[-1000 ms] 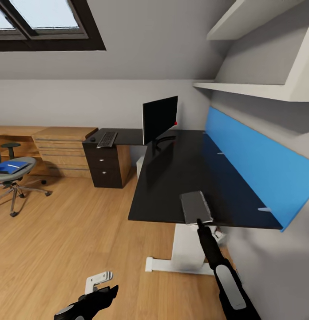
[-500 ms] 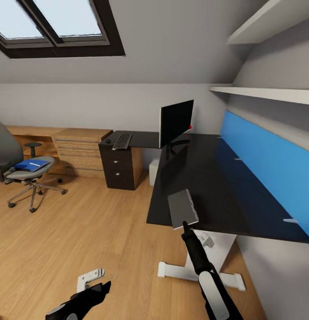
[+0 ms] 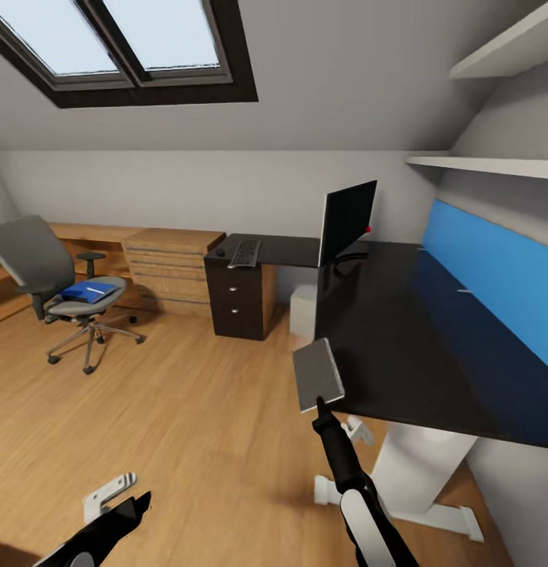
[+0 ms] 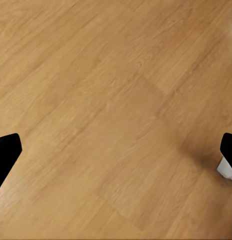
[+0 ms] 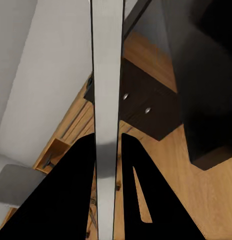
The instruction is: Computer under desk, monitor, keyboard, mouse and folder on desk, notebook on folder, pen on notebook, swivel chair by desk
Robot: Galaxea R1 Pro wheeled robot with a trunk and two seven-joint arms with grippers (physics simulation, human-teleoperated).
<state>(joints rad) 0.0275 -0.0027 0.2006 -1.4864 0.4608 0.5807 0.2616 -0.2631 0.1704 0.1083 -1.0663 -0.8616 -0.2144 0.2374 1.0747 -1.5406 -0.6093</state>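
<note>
My right gripper [image 3: 320, 403] is shut on the grey notebook [image 3: 317, 376], held upright just off the near corner of the black desk [image 3: 400, 315]. The right wrist view shows the notebook [image 5: 106, 90] edge-on between the black fingers [image 5: 71, 200]. At the desk's far end stand the monitor [image 3: 346, 220], the keyboard [image 3: 244, 253] and the mouse [image 3: 220, 253]. A pale computer [image 3: 303, 309] sits under the desk. Far left, the swivel chair [image 3: 38, 256] carries the blue folder [image 3: 89, 291] with the pen [image 3: 95, 290] on it. My left gripper [image 3: 120, 504] hangs open low over the floor [image 4: 116, 125].
A dark drawer unit [image 3: 241, 303] holds up the desk's far wing. Low wooden cabinets [image 3: 175, 260] line the back wall. A blue wall panel [image 3: 494, 276] and white shelves [image 3: 486, 165] run along the right. Open wood floor [image 3: 172, 425] lies between me and the chair.
The whole view has swung left, bringing the chair further into view. The notebook stays in my right gripper, now off the desk's corner instead of over its front edge.
</note>
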